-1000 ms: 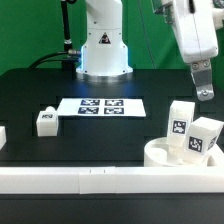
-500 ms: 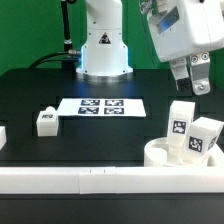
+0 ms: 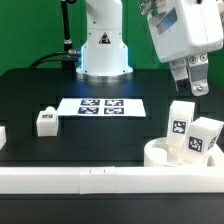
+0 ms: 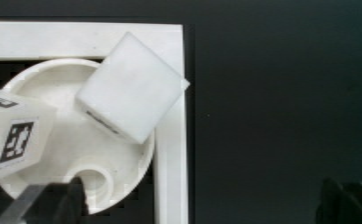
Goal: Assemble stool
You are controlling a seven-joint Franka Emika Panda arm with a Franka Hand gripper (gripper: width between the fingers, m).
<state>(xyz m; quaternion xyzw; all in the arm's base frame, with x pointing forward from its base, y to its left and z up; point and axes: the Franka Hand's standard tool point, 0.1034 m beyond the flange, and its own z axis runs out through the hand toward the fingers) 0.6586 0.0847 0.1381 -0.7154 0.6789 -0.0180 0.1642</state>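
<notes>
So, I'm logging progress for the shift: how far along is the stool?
Done: the rear leg and front leg stand at the round seat; whether they are fixed I cannot tell. In hand: nothing, the hand hangs open above them. Left: the third leg stands apart near the marker board, not yet brought over.

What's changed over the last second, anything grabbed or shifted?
The gripper swung toward the exterior view's left, rose slightly and tilted, then held still for the last half second; it is open and empty. The seat, two legs at it, lone leg and marker board have not moved.
</notes>
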